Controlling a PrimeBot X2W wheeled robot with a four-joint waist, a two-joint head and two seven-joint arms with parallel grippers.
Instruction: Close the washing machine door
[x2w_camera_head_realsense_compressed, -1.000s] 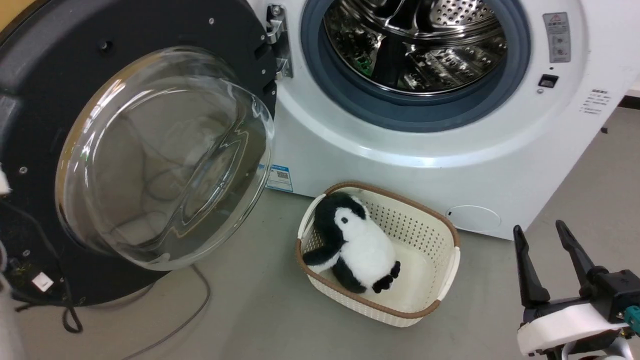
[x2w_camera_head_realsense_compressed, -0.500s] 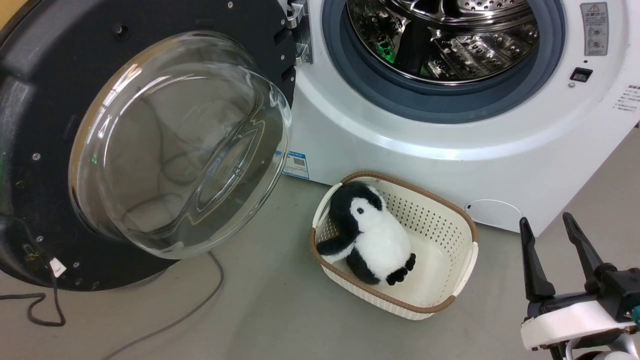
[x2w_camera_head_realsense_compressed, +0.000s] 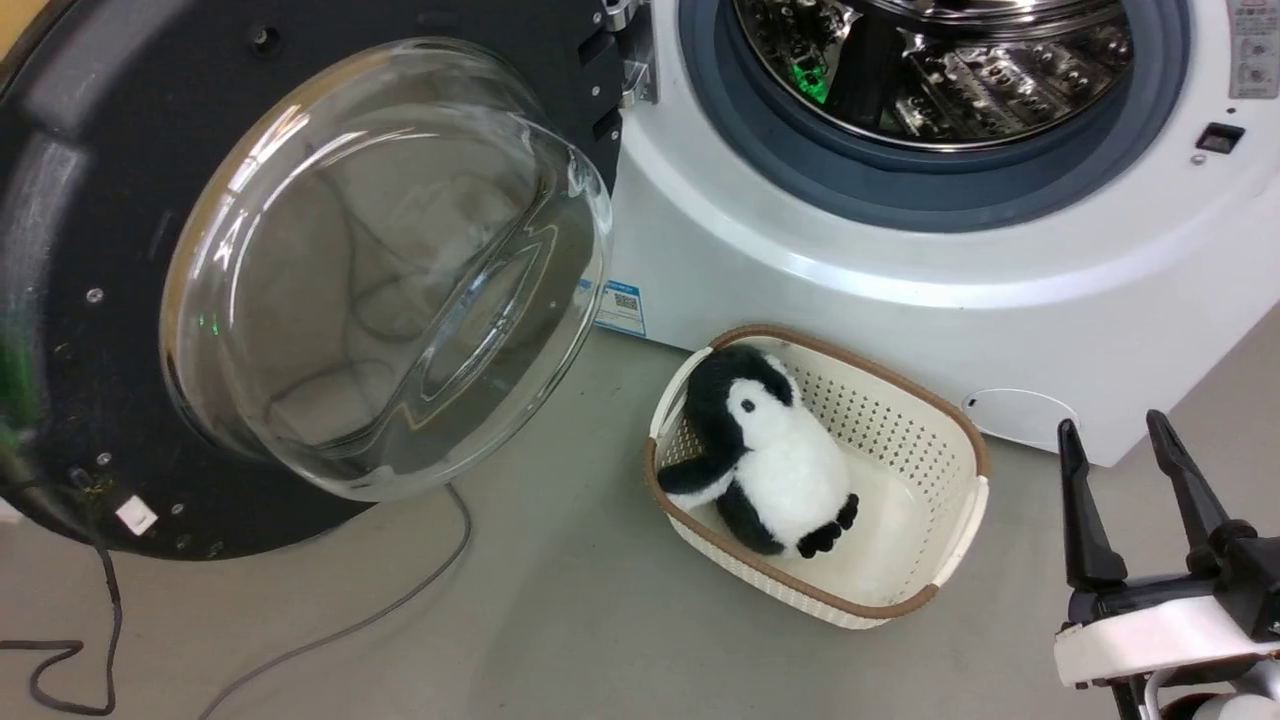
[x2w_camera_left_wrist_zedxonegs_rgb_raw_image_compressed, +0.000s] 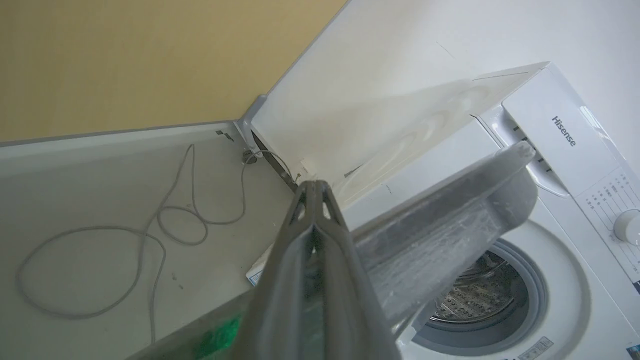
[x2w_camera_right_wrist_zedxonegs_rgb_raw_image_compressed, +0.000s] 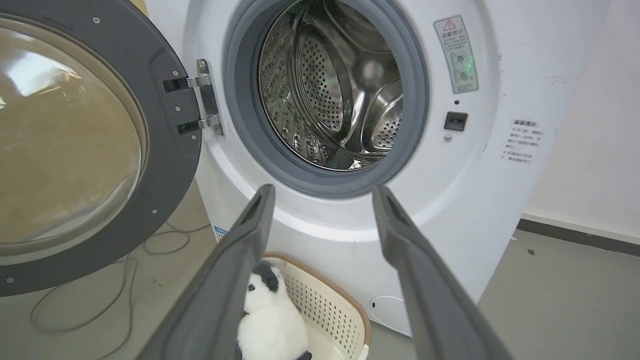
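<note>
While we look down from the head, door: the washing machine door (x2w_camera_head_realsense_compressed: 300, 270) stands swung wide open at our left, its glass bowl bulging toward us, hung on the metal hinge (x2w_camera_head_realsense_compressed: 635, 60).
Machine: the washing machine (x2w_camera_head_realsense_compressed: 900, 300) takes the upper right, its steel drum (x2w_camera_head_realsense_compressed: 950, 70) bare inside the grey gasket (x2w_camera_head_realsense_compressed: 900, 195); a blue sticker (x2w_camera_head_realsense_compressed: 622, 305) and a round filter cap (x2w_camera_head_realsense_compressed: 1020, 420) sit low on its front.
Basket: a cream basket (x2w_camera_head_realsense_compressed: 960, 430) rests on the floor (x2w_camera_head_realsense_compressed: 560, 640) just before the machine, with a penguin toy (x2w_camera_head_realsense_compressed: 790, 470) lying in it.
Cable: a grey cable (x2w_camera_head_realsense_compressed: 400, 600) trails over the floor beneath the door.
Right gripper: our right gripper (x2w_camera_head_realsense_compressed: 1110, 425) hovers at the lower right, fingers apart, well clear of the door.
Left wrist view, left gripper: our left gripper (x2w_camera_left_wrist_zedxonegs_rgb_raw_image_compressed: 315, 187) has its two fingers (x2w_camera_left_wrist_zedxonegs_rgb_raw_image_compressed: 280, 300) pressed together at the tips.
Left wrist view, door: we see it edge-on just right of those fingers, angled away from the drum opening; whether they touch it we cannot tell.
Left wrist view, surroundings: a yellow wall (x2w_camera_left_wrist_zedxonegs_rgb_raw_image_compressed: 125, 60) and looped cable lie beyond.
Right wrist view, fingers: spread wide, framing the open drum.
Right wrist view, door: open at the left on its hinge; basket and penguin toy sit below.
</note>
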